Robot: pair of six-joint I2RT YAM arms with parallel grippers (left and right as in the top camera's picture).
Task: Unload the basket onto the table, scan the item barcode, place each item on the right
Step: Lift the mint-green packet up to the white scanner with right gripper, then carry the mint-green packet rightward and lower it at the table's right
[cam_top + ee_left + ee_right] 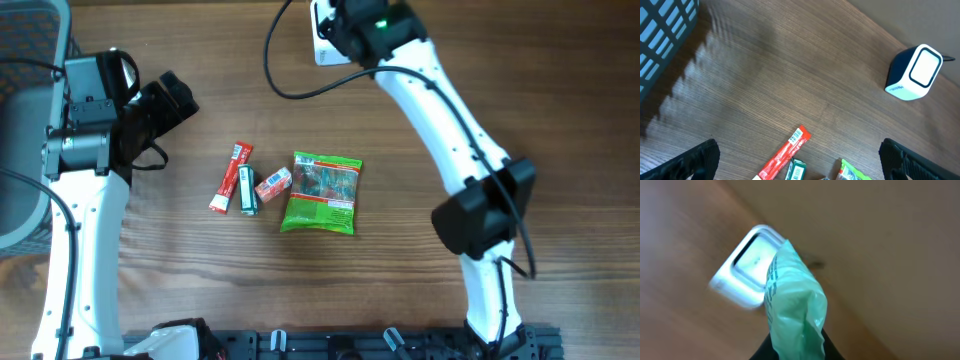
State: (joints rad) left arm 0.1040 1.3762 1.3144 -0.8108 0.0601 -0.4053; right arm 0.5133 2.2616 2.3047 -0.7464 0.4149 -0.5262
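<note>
The left end effector (pixel 172 95) hung wide open and empty at the left side of the surface (pixel 420 310) in the overhead view, while the right arm (pixel 440 110) reached to the far edge above the white scanner (pixel 322 42). Four packets lay in a loose row mid-surface: one red stick packet (pixel 230 178), one small green packet (pixel 247 190), one small orange packet (pixel 272 183) and one larger green bag (pixel 322 192).

The left wrist view showed the same single scanner (pixel 915 72) well apart from the red stick packet (pixel 785 152), with nothing between the spread fingers.

In the right wrist view the right end effector (pixel 796 352) was pinched shut on the lower end of a fifth item, a green pouch (pixel 792 310), its upper edge raised in front of the scanner (pixel 745 270) window. The pouch looked light, soft and crinkly, likely slick and prone to flop. A grip on an end seam seemed best, leaving the printed face bare.
</note>
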